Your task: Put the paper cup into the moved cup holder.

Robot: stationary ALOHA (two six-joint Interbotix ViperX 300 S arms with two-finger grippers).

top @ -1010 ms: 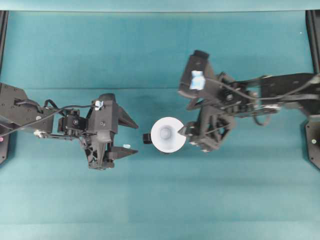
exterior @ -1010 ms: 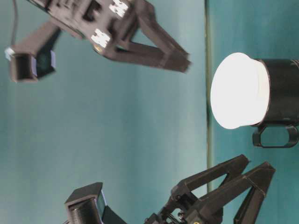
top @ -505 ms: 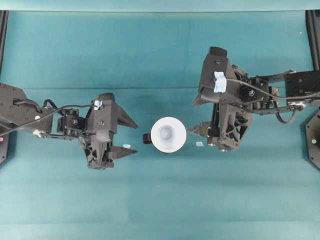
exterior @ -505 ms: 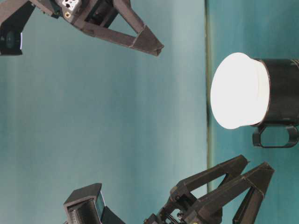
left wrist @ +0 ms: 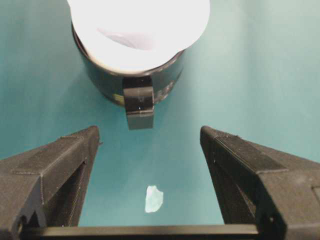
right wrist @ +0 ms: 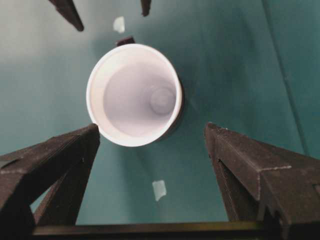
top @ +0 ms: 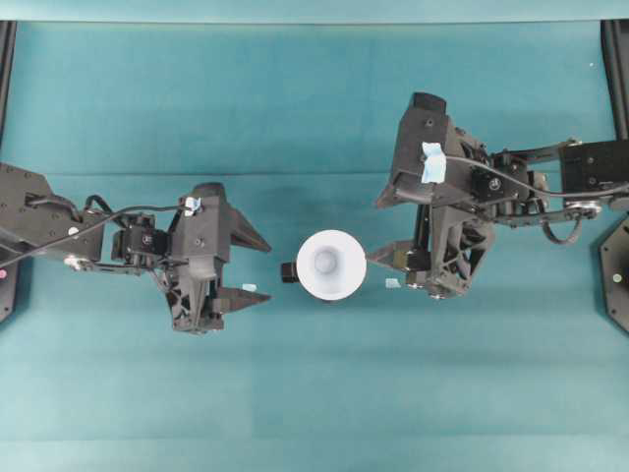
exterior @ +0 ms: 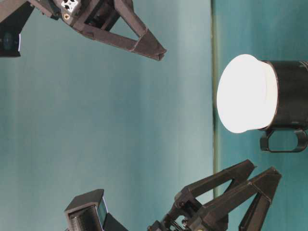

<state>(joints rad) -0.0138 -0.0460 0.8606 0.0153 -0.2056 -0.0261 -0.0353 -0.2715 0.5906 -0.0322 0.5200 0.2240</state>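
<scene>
Since a second earlier, right gripper [top: 393, 264] has drawn back from the cup toward the right of the overhead frame, jaws spread and empty. Left gripper [top: 257, 272], jaws likewise spread, sits left of centre. Paper cup [top: 331, 264] stands seated in cup holder [left wrist: 131, 82] at frame centre; placement appears complete, only arm retreat remaining.

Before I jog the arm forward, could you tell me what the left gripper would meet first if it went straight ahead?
Most likely the cup holder's short handle, facing the open left gripper; the paper cup sits in the holder just beyond. Height is unclear.
</scene>
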